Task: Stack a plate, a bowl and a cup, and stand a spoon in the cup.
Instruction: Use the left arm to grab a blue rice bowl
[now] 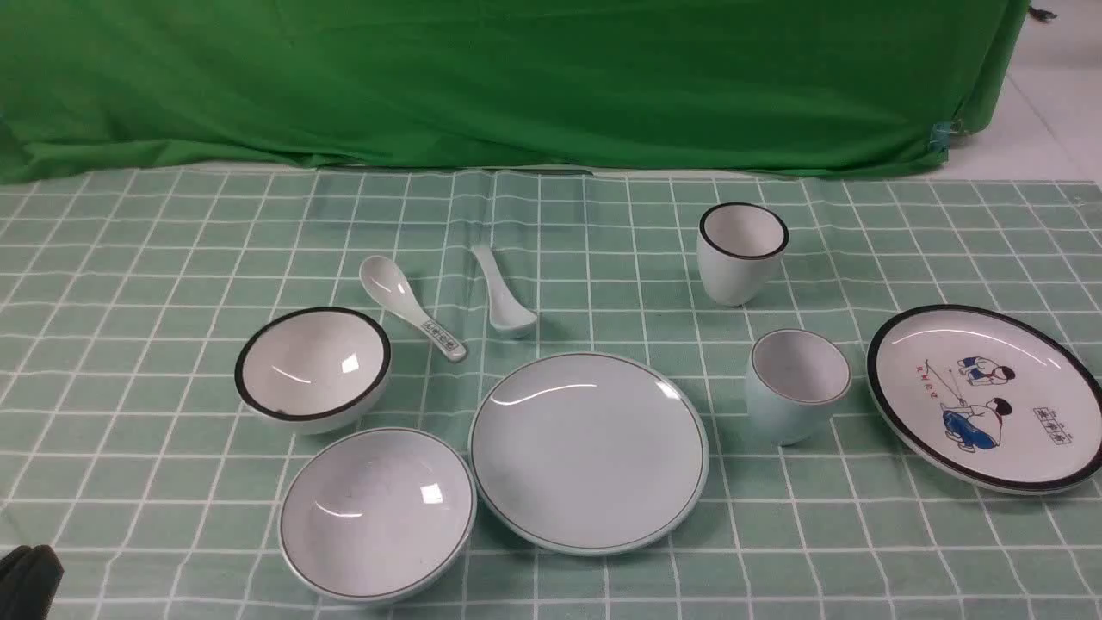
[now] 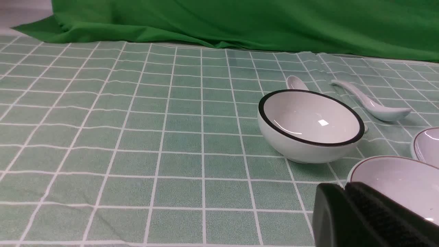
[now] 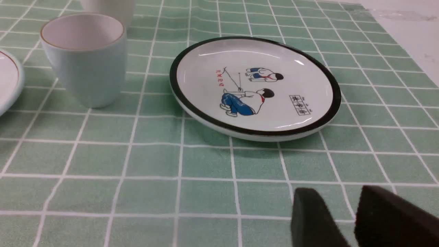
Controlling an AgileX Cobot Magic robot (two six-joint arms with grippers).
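- Reading outward from the robot's edge: the left gripper (image 1: 26, 581) hangs low at the near left corner, its pads pressed together on nothing.
- The right gripper (image 3: 346, 209) is out of the front view. Its own wrist view shows the fingers spread with a clear gap, nothing between them, over bare tablecloth (image 3: 154, 161).
- The bowl (image 1: 377, 513), the nearest task piece, sits upright, forward and to the right of the left gripper. That arm is judged much the nearer for it.
- The plate (image 1: 589, 451) lies flat just beside the bowl, on the bowl's right. Their rims are very close, but contact cannot be told. The opening move therefore looks like a short carry rightward from the bowl's spot.
- The cup (image 1: 798, 385) stands mouth up, right of the plate and apart from it, between the plate and the cartoon plate (image 1: 986, 398). It is on the right arm's side.
- The spoon (image 1: 504, 293) lies beyond the plate's far rim. Its long axis runs near to far, with the scoop toward the robot and the handle toward the green backdrop (image 1: 516, 86), leaning slightly left.
- Lookalikes to be left alone: the black-rimmed bowl (image 1: 313, 368) just behind the task bowl, the patterned spoon (image 1: 411, 306) beside the task spoon, and the black-rimmed cup (image 1: 742, 252), farthest back.
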